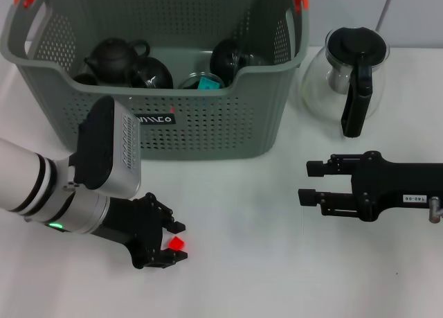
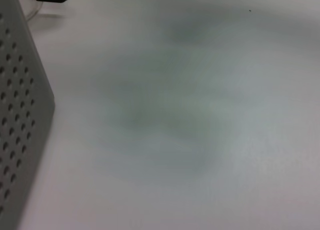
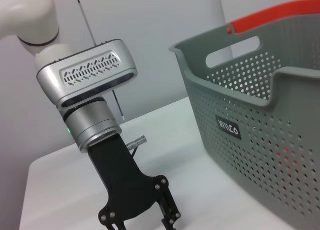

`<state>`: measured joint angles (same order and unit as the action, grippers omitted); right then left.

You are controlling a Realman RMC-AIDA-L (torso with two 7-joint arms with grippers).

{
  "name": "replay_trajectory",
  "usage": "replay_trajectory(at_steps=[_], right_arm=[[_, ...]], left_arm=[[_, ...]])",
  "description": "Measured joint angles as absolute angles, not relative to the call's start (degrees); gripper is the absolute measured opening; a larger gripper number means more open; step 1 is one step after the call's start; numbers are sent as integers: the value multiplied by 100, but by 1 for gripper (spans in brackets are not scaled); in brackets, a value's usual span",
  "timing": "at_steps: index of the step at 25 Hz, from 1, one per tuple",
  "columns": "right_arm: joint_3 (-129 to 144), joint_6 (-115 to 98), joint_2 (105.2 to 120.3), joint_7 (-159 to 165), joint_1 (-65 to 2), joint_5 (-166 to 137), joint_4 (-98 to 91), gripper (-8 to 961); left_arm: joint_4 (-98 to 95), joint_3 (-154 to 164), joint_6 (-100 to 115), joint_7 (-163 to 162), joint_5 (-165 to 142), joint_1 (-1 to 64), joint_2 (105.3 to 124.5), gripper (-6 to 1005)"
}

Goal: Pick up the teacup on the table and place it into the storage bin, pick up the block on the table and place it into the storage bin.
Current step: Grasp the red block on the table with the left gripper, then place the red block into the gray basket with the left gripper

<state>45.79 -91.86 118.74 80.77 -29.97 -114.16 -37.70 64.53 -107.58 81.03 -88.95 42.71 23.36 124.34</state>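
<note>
- Our left gripper (image 1: 173, 245) sits low over the tabletop (image 1: 263, 276) near its front edge, well in front of the storage bin (image 1: 208, 124), with its fingers set around the small red block (image 1: 178, 243).
- The block shows between the fingertips, but we cannot tell whether the fingers are already pressing on it or only bracketing it.
- Before lifting, we should make sure both pads bear squarely on opposite faces; a block this small will likely squirt out or twist if pinched on a corner.
- We would lift straight up first, high enough to clear the bin's near wall, then carry the block back over the rim.
- The bin already holds dark teapots and cups (image 1: 118, 58), so we judge the teacup part done and should release over a free patch of the bin floor, low enough that the block does not bounce.
- Our right gripper (image 1: 308, 183) rests with fingers spread toward the right edge of the tabletop, in front of the glass pot (image 1: 346, 75), and is out of the carrying path; it can stay there.
</note>
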Motion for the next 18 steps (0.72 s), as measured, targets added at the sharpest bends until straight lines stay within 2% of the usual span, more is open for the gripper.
replay_trajectory(at_steps=[18], right_arm=[[4579, -9197, 11866, 8065, -2991, -11414, -3770, 640]], left_arm=[[6302, -10802, 8152, -9348, 3988, 2618, 12426, 325]])
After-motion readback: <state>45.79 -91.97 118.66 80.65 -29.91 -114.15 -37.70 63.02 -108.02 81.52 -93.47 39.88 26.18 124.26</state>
